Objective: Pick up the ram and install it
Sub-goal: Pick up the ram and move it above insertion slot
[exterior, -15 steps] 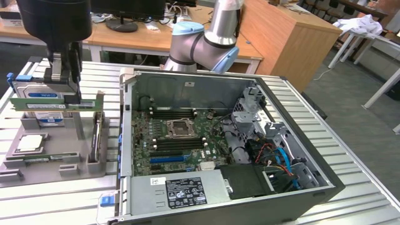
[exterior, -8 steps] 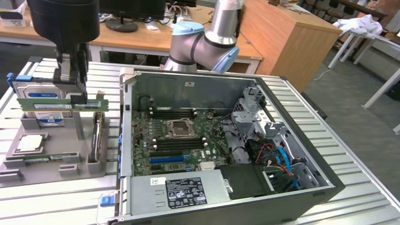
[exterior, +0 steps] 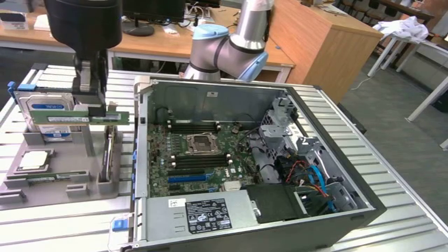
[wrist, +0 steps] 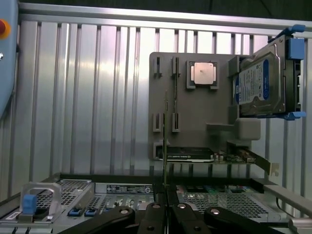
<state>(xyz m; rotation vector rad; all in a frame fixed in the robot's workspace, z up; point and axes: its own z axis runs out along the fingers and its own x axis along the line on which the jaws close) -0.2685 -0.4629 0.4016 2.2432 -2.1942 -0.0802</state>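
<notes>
Green ram (exterior: 81, 118) is held level in the gripper (exterior: 92, 109), with the fingers closed narrow on its middle. From the wrist view it is seen edge-on, as a thin line running out from between the fingers. It is carried above the grey fixture (exterior: 70, 176), apparently clear of the fixture's holders. That puts it on the exterior view's left, well apart from the motherboard (exterior: 210, 157).

Step judged: pick-up done, install not yet done.

A white sticker is seen on the ram; its text cannot be read. A hard drive (exterior: 43, 102) is stood on the fixture just behind the ram. Its blue-white label is visible but not legible. A processor chip (exterior: 33, 160) is laid flat on the fixture.

Further off, the open case (exterior: 210, 80) is laid on its side with the motherboard exposed. Black slots (exterior: 196, 126) are seen either side of the socket (exterior: 203, 143).

Judged need for seating:
- stick aligned lengthwise with one slot
- end clips open (cannot be told from here)
- square, even press

The power supply (exterior: 203, 212) carries a black-and-white label; no brand can be made out. The arm (exterior: 231, 50) and a wooden desk (exterior: 308, 37) are seen beyond the case.
</notes>
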